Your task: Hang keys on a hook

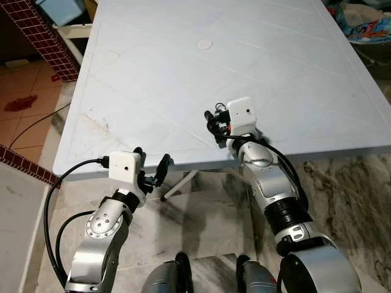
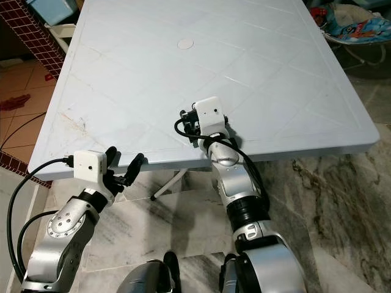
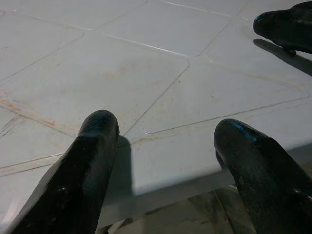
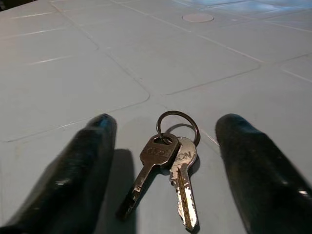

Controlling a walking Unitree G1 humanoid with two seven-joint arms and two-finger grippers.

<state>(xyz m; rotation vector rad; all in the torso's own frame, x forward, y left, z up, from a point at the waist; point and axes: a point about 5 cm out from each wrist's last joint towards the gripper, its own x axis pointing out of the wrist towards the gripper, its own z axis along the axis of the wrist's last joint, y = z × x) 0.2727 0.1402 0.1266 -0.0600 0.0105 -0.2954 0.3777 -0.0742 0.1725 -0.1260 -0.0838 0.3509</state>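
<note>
**Key Pickup: Right Gripper Positioned**

With its fingers spread, the right gripper (image 4: 163, 161) straddles the keys (image 4: 168, 165), which lie flat on the white table (image 1: 183, 79) near its near edge. For a secure grasp, closing should probably centre on the ring (image 4: 178, 124). The left gripper (image 1: 153, 171) hovers open and empty at the table's near-left edge. No container is on the table.

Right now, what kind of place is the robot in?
Probably a home, maybe a patio or back room. A big white plastic table stands on a marble-like floor, with a low red-tiled wall beside it. Two keys lie on the table between the fingers of the right tool.
</note>
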